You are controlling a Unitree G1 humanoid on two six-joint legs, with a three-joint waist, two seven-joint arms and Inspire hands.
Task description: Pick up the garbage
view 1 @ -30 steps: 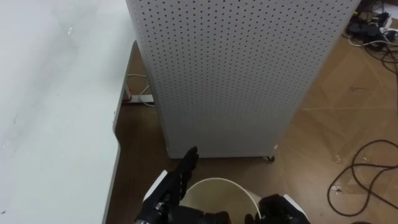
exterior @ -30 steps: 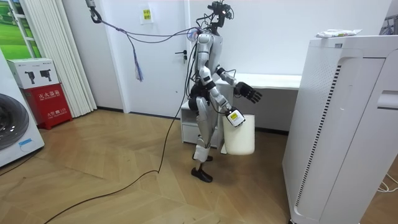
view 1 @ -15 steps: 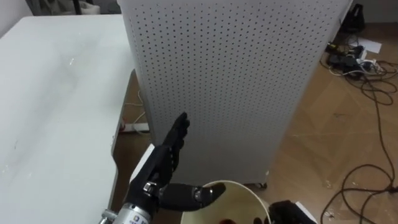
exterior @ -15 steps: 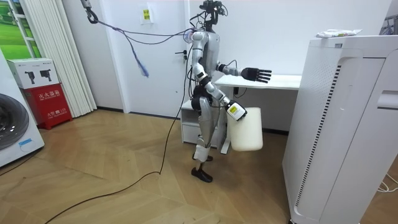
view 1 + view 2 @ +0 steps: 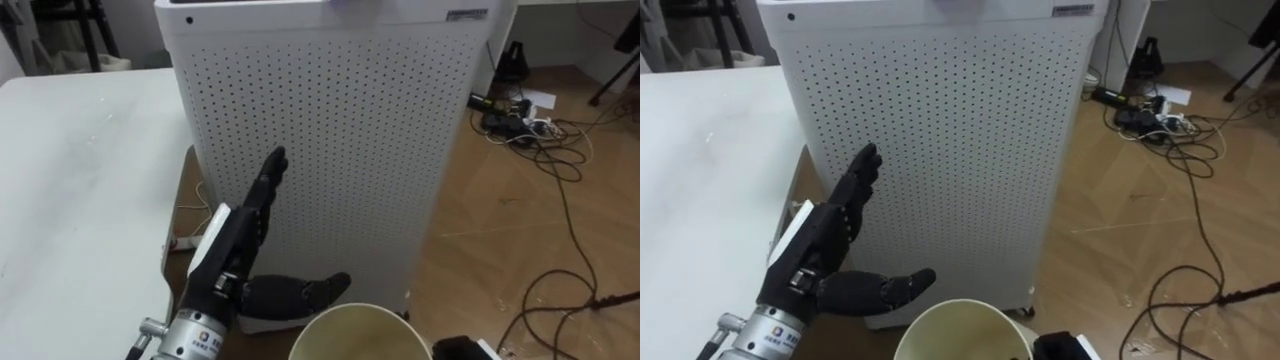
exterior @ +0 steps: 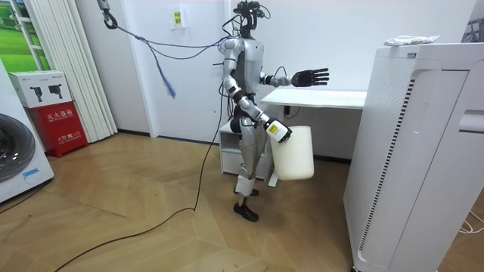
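My left hand [image 5: 235,255] is raised before me, open, fingers straight and thumb spread, in front of a tall white perforated cabinet [image 5: 340,150]. In the room view this left hand [image 6: 308,76] reaches out at chest height over the white table [image 6: 318,97]. A white bin [image 5: 340,318] shows its round rim at the bottom edge. It hangs off the floor at my right hand [image 6: 274,131], which grips its top. A dark bit of the right hand [image 5: 462,348] shows beside the rim. Crumpled wrappers [image 6: 412,40] lie on top of the cabinet [image 6: 416,151].
The white table [image 5: 70,200] runs along my left, its edge close to the cabinet. Cables and plugs [image 5: 520,110] trail over the wooden floor to the right. A washing machine [image 6: 19,159] and a red box [image 6: 57,125] stand at the room view's left.
My left arm has risen from waist height to chest height with the hand stretched out. The head camera has tipped up, showing the cabinet's top. The bin stays at my right hand.
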